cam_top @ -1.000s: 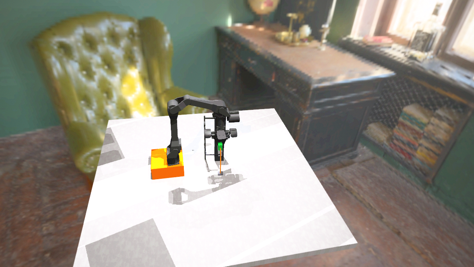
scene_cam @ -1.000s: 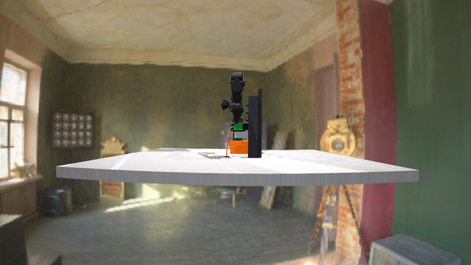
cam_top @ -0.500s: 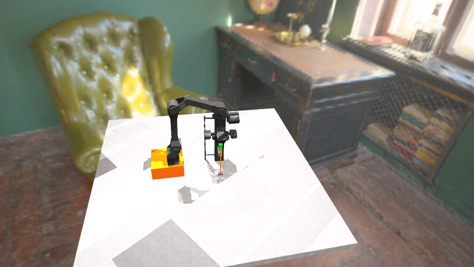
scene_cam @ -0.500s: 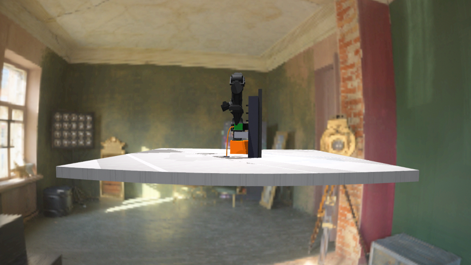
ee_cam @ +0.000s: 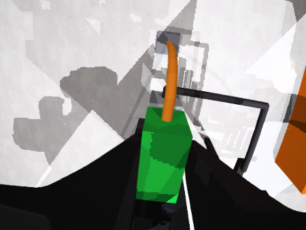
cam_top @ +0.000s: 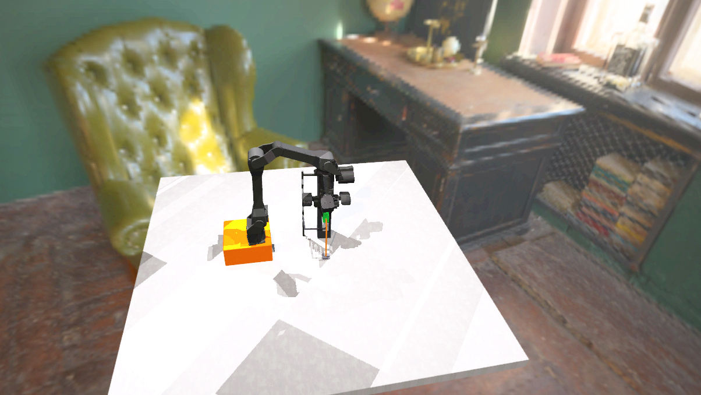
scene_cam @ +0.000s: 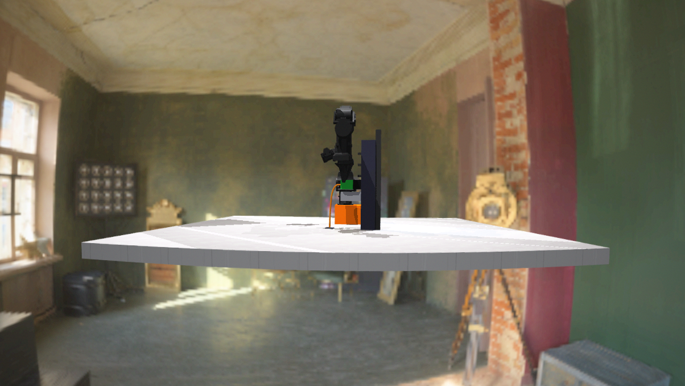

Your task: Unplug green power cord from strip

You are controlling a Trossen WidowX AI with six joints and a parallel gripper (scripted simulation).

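green tufted armchair (cam_top: 152, 122), dark desk (cam_top: 441, 112), teal walls, bright windows.

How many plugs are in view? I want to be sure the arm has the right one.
1. The green plug sits between the gripper's closed fingers, against the upright black power strip; its orange cord runs down to the table. Others may be hidden.

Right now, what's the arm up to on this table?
The single arm reaches down beside the upright dark power strip, and its gripper is shut on the green plug. An orange cord runs from the plug's free end down to the white table. In the exterior view the plug sits right against the strip's face, so whether it has come out of the socket cannot be told. The release has not happened yet.
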